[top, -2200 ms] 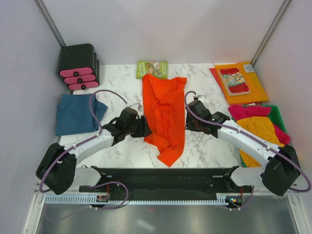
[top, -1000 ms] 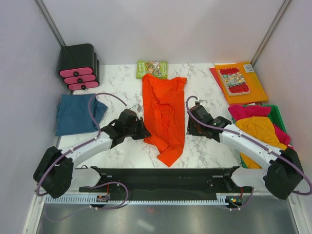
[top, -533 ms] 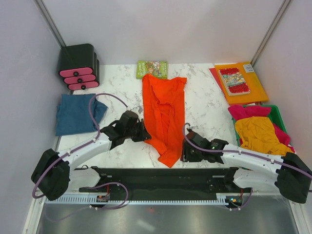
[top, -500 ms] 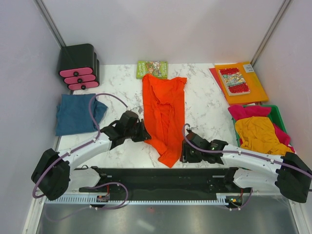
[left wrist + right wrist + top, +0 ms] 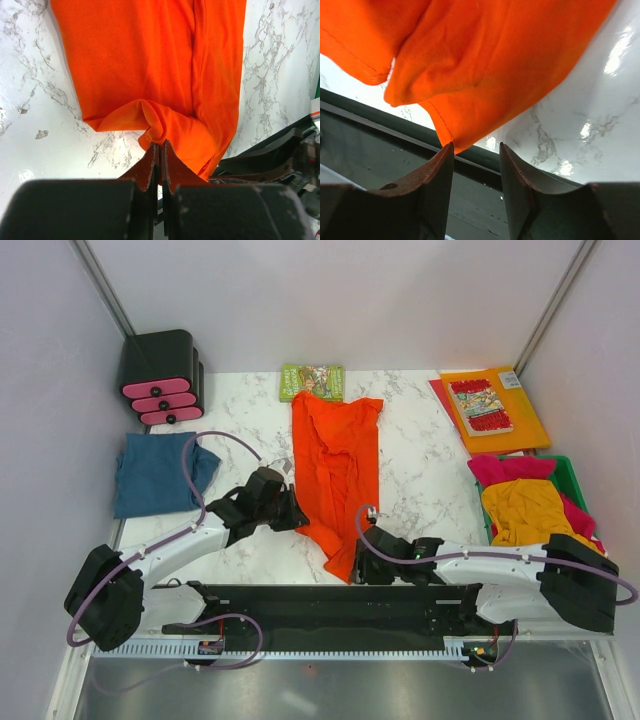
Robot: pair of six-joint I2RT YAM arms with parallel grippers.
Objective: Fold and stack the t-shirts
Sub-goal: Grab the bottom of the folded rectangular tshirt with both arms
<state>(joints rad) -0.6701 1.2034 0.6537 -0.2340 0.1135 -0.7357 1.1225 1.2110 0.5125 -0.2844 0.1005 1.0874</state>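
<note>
An orange-red t-shirt (image 5: 337, 465) lies lengthwise in the middle of the marble table, folded narrow. My left gripper (image 5: 297, 512) is at its left edge, jaws shut on a bunched fold of the cloth (image 5: 155, 120). Low at the shirt's near corner (image 5: 343, 565), my right gripper (image 5: 362, 568) stands open. That hem corner (image 5: 451, 135) reaches the tip of its left finger (image 5: 442, 160), with nothing pinched. A folded teal-blue t-shirt (image 5: 155, 475) rests at the left. Mustard-yellow (image 5: 535, 512) and magenta-pink (image 5: 503, 469) t-shirts are piled at the right.
The piled shirts fill a green bin (image 5: 573, 478). A black drawer unit with pink fronts (image 5: 160, 375) stands back left, a green book (image 5: 312, 381) back centre, an orange folder with a comic book (image 5: 495, 405) back right. The black base rail (image 5: 330, 605) runs along the near edge.
My right arm has swung from the shirt's right edge down and left to its near corner. The left gripper has stayed put, and has now shut on the shirt's left edge.
</note>
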